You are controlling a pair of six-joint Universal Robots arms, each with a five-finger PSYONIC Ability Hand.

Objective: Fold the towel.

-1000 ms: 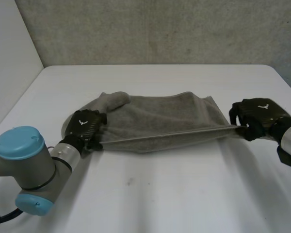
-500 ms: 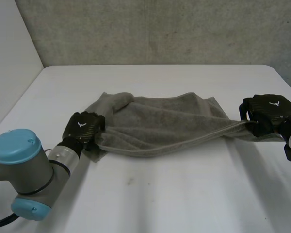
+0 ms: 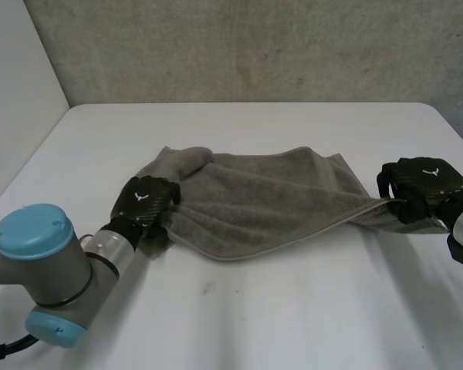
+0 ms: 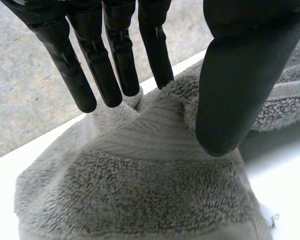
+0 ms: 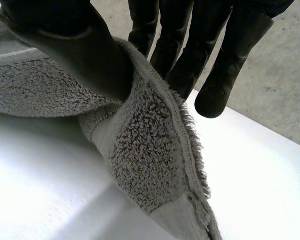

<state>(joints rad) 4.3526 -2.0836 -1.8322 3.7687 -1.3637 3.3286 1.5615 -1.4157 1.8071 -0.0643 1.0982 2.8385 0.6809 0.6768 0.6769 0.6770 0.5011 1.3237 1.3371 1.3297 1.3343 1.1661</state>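
Grey towel (image 3: 255,204) pinched at both ends on the white bench (image 3: 239,316)

We see the towel lying across the middle of the bench, with its far-left corner bunched into a lump and its near edge dipping low between the hands. At the towel's left end, the left hand (image 3: 150,210) pinches a raised fold: in its wrist view the thumb (image 4: 235,75) presses on one side of the fold and the straight fingers (image 4: 110,65) stand on the other. At the right end, the right hand (image 3: 417,193) grips the towel's hemmed edge near a corner, which is lifted off the bench, with its thumb on top and its fingers behind the cloth. We make out a small white mark (image 3: 142,196) on the back of each hand, winged in shape and too small to read as a name.
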